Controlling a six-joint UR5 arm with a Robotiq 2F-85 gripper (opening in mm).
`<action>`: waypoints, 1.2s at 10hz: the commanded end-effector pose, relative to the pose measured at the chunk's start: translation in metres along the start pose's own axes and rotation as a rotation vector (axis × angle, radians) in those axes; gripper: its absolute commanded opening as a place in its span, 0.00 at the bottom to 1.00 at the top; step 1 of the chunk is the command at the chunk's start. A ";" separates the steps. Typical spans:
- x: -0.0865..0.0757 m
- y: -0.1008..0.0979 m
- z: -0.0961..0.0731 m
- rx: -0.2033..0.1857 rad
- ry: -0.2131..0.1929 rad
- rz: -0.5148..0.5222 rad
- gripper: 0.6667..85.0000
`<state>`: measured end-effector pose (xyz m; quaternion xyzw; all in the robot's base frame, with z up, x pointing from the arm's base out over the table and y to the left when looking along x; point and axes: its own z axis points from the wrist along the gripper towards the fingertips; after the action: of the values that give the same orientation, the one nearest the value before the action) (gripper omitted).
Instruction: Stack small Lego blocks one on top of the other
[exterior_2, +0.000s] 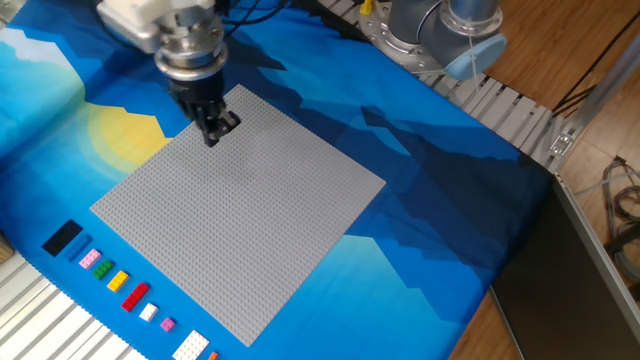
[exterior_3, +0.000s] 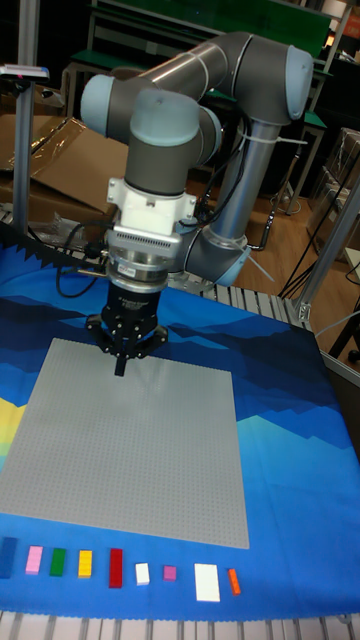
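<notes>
Presently the small Lego blocks (exterior_3: 120, 570) lie unstacked in a single row on the blue cloth (exterior_2: 430, 200), just beside the near edge of the grey baseplate (exterior_2: 240, 215), black (exterior_2: 63, 237) at one end. The gripper (exterior_2: 213, 133) hangs over the baseplate's far corner, well apart from the row, fingers closed together and holding nothing.

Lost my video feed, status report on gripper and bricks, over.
Gripper shut, empty, above the grey baseplate. Small Lego bricks lined up unstacked on the cloth by the near edge. Nothing in the way.
</notes>
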<state>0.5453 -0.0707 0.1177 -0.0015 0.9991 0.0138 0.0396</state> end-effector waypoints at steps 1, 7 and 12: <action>-0.005 0.007 0.012 -0.067 0.014 -0.014 0.00; -0.013 -0.006 0.013 -0.018 -0.014 0.121 0.00; -0.046 -0.069 0.022 -0.008 0.040 -0.029 0.00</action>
<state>0.5714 -0.1028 0.1019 0.0162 0.9992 0.0130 0.0328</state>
